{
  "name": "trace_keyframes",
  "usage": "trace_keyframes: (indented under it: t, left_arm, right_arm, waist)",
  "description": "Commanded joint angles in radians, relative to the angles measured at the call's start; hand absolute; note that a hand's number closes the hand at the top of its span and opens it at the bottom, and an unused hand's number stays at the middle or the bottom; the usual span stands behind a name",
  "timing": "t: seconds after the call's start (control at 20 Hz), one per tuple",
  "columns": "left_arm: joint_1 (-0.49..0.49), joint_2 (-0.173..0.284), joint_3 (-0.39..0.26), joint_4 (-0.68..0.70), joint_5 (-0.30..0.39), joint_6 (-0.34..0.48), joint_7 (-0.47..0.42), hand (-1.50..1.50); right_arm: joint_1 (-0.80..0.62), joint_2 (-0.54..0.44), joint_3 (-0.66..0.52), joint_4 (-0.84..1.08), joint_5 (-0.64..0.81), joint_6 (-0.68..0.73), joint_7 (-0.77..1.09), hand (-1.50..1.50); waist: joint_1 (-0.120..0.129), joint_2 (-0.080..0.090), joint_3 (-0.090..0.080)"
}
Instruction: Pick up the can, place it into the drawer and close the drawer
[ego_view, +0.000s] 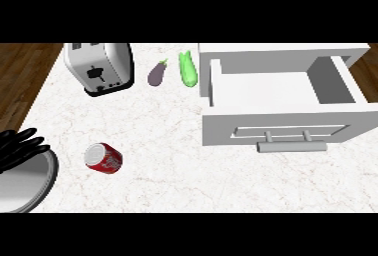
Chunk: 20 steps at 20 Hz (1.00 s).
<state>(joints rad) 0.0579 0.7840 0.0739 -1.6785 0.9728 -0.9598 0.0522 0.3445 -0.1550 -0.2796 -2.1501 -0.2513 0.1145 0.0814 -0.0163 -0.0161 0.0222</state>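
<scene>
The red can (104, 158) stands on the counter (170, 150), well apart from the open drawer (284, 127). The left hand (18, 147) rests beside it, fingers relaxed, holding nothing. I think a careless reach may tip the can so it rolls.

- The can (103, 158) is showing red with a pale scrawl and silver top.
- The drawer (284, 95) is looking plain white, handle grey.
- The counter (170, 125) is showing white marble, faintly veined.
- The toaster (99, 67) is gleaming silver.
- The eggplant (157, 73) is showing purple, the cucumber (188, 68) green.
- The left hand (18, 147) is showing black.
</scene>
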Motion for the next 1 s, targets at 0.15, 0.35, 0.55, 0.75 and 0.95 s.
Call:
trace_keyframes:
  t: [0.15, 0.35, 0.55, 0.75, 0.95]
  left_arm:
    - [-0.039, 0.119, 0.0, 0.173, 0.137, 0.028, 0.085, -1.5]
    - [-0.043, 0.08, -0.049, 0.15, 0.153, 0.075, 0.118, -1.5]
    - [-0.062, 0.07, -0.061, 0.158, 0.167, 0.08, 0.152, -1.5]
    - [-0.139, -0.018, -0.117, 0.184, 0.076, 0.147, 0.186, -1.5]
    - [-0.128, -0.123, -0.097, 0.207, -0.078, 0.121, 0.151, -1.5]
  right_arm:
    - [0.043, -0.014, -0.071, 0.017, -0.077, 0.061, -0.036, -1.5]
    - [0.088, -0.023, -0.107, 0.057, -0.112, 0.13, -0.087, -1.5]
    - [0.092, -0.043, -0.147, -0.006, -0.151, 0.126, -0.037, -1.5]
    - [0.113, -0.054, -0.176, 0.001, -0.181, 0.158, -0.025, -1.5]
    - [0.145, -0.016, -0.202, -0.003, -0.173, 0.194, -0.054, -1.5]
  waist:
    - [-0.013, 0.02, -0.022]
    - [-0.013, 0.018, -0.021]
    - [-0.007, 0.017, -0.023]
    - [-0.012, 0.018, -0.023]
    - [0.005, 0.015, -0.023]
